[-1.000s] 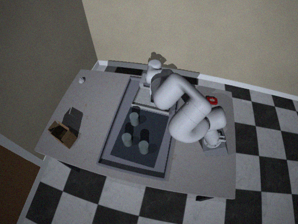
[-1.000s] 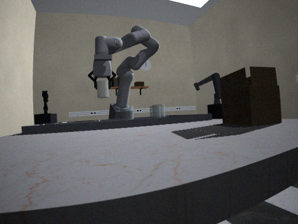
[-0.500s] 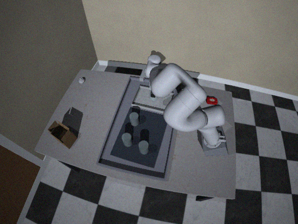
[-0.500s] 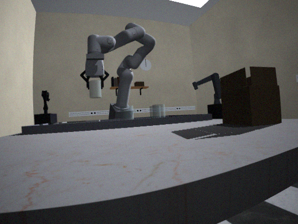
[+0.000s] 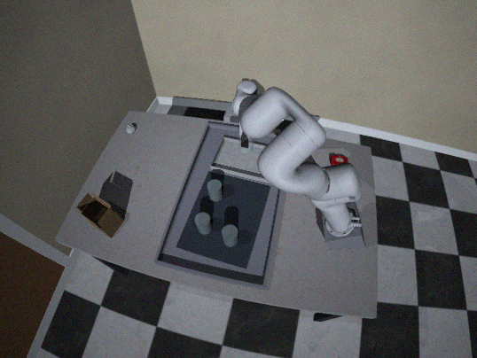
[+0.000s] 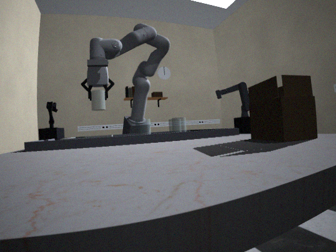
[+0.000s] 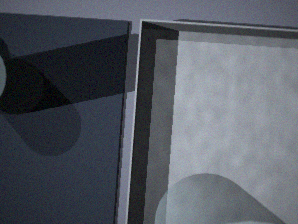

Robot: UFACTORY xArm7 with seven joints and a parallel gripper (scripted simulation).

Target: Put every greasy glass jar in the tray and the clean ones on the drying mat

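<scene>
Taking the tray (image 5: 230, 156) as the landmark, the near side of it in the top view is the dark drying mat (image 5: 248, 208), whose edge runs right alongside the tray's wall with only a narrow pale strip between them in the wrist view. Three pale, translucent jars (image 5: 215, 190) stand upright on the mat, apart from each other, each throwing a long dark shadow; open mat shows on the side of them toward the arm's base. The tray's floor (image 7: 230, 110) is light and mottled inside a low raised rim (image 7: 150, 100). Above the tray, the gripper (image 6: 98, 93) hangs well off the surface, its fingers clamped on the upper part of a fourth jar (image 6: 98, 100), which hangs upright, a plain pale cylinder with air all round it. In the wrist view this held jar (image 7: 210, 200) shows as a rounded pale shape over the tray's floor, just inside the rim nearest the mat. Beyond the tray rises a beige wall (image 5: 310, 53)
</scene>
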